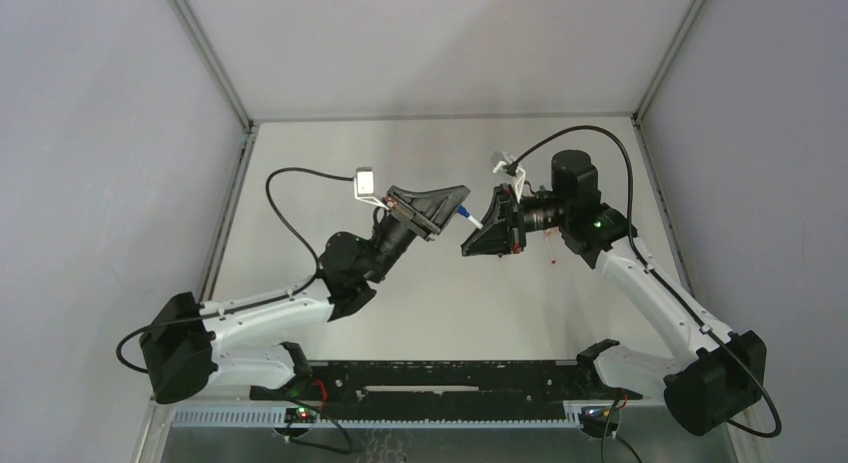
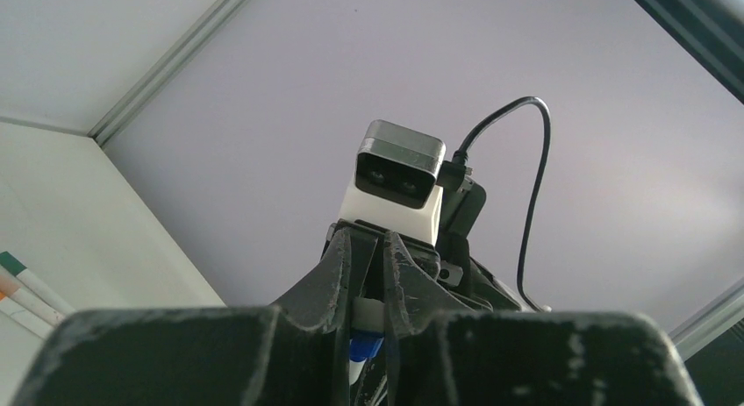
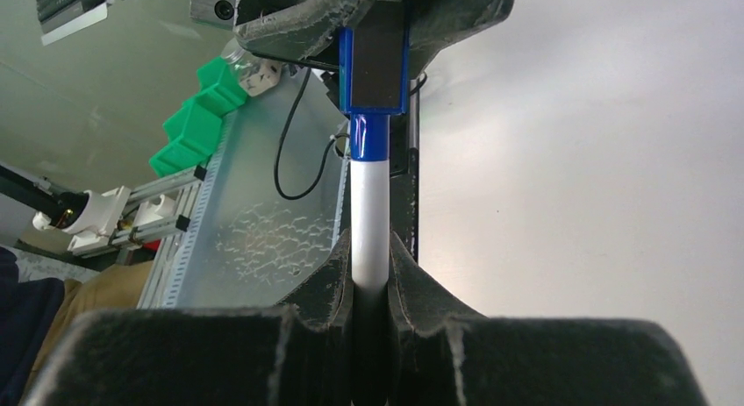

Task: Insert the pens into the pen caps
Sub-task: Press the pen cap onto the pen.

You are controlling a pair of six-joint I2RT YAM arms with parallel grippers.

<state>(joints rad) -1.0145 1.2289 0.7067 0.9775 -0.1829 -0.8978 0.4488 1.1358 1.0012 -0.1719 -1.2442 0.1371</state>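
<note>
**Pen and blue cap joined above the counter**

Both arms hold their claws tip to tip over the pale grey counter [image 1: 420,148]. The right claw [image 3: 369,248] is clamped on a slim white-barrelled pen [image 3: 369,209]. The pen's blue end meets a short blue plastic cap [image 3: 377,68], which is pinched in the left claw [image 2: 368,241]. More white pens [image 2: 22,288] lie on the counter, close together.

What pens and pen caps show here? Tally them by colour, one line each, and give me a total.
Blue pen: 1
Blue pen cap: 1
Green-ended pen: 1
Orange-ended pen: 1
Other white pen: 1
Total: 5
More may lie past the edge of the left wrist view.
</note>
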